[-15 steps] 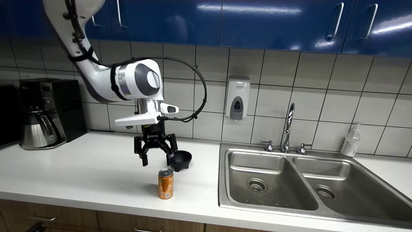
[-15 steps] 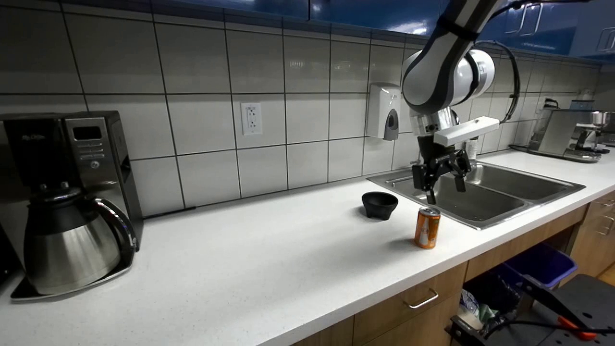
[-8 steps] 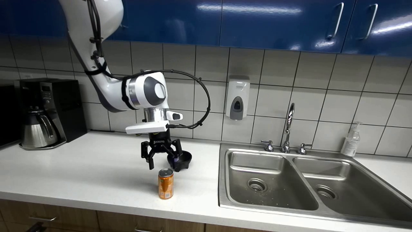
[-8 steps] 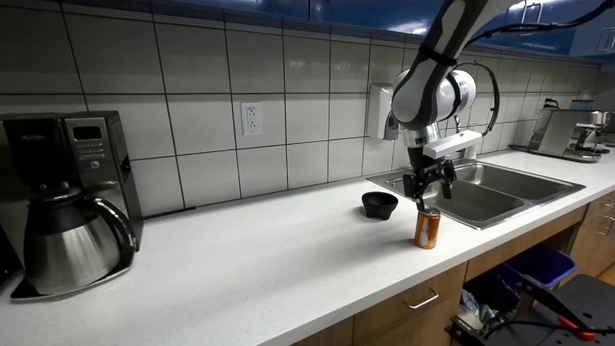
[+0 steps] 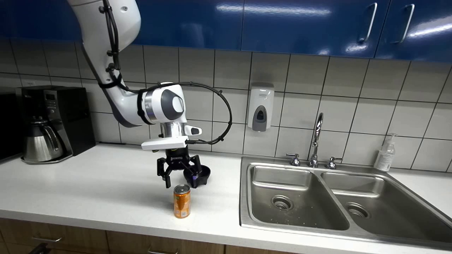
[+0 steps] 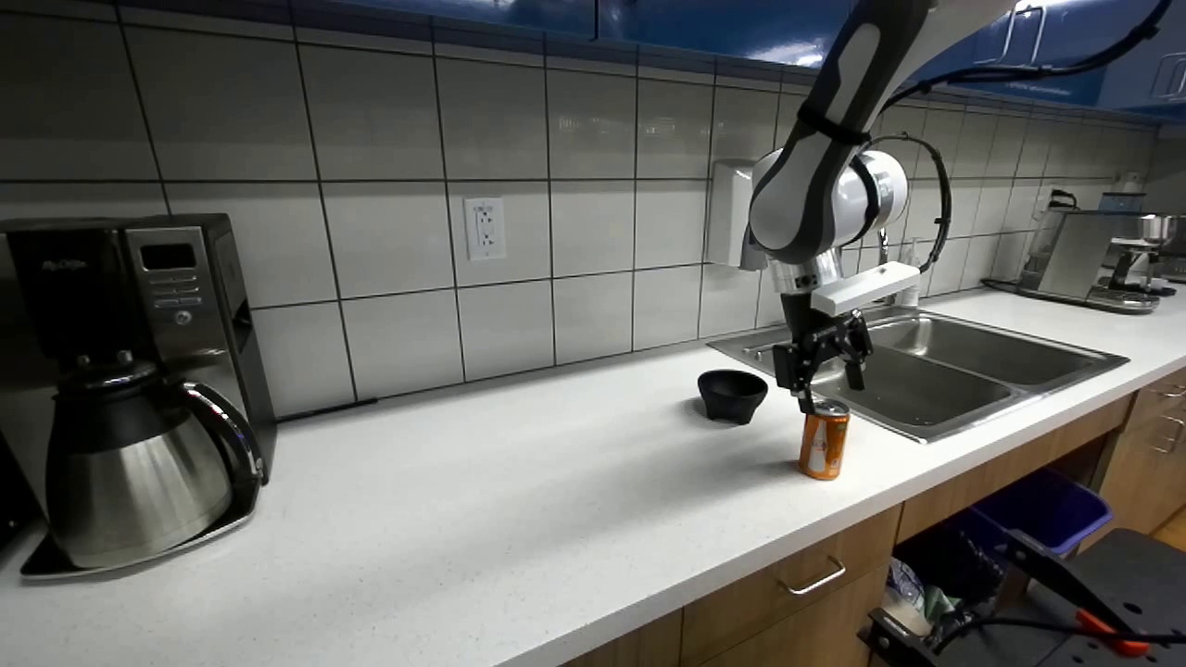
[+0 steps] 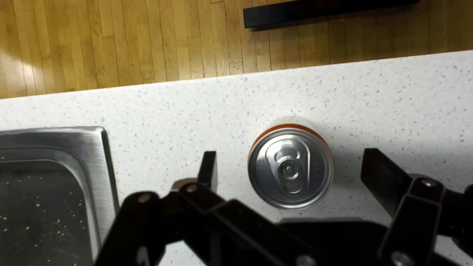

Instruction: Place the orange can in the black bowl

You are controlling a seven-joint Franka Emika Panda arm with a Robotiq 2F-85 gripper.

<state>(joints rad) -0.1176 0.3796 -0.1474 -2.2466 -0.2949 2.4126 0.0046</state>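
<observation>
The orange can [image 5: 182,204] stands upright on the counter, near its front edge. It shows in both exterior views [image 6: 824,446]. The black bowl [image 5: 204,173] sits on the counter behind the can, and it also shows in an exterior view [image 6: 732,396]. The bowl shows only in part in the wrist view. My gripper [image 5: 181,183] points down, open and empty, over the can. In the wrist view the gripper [image 7: 291,166] has the can's silvery top [image 7: 291,170] between its fingers, with a gap on each side. The fingertips are near the height of the can's top.
A double sink [image 5: 296,225] with a faucet [image 5: 315,141] lies beside the can and bowl. A coffee machine [image 6: 139,389] stands farther along the counter. A soap dispenser [image 5: 261,107] hangs on the tiled wall. The counter's front edge [image 7: 184,81] runs close to the can.
My gripper has come down towards the can, moving right in an exterior view and staying open. In the last half second it moved only a little. The can and bowl have not moved.
</observation>
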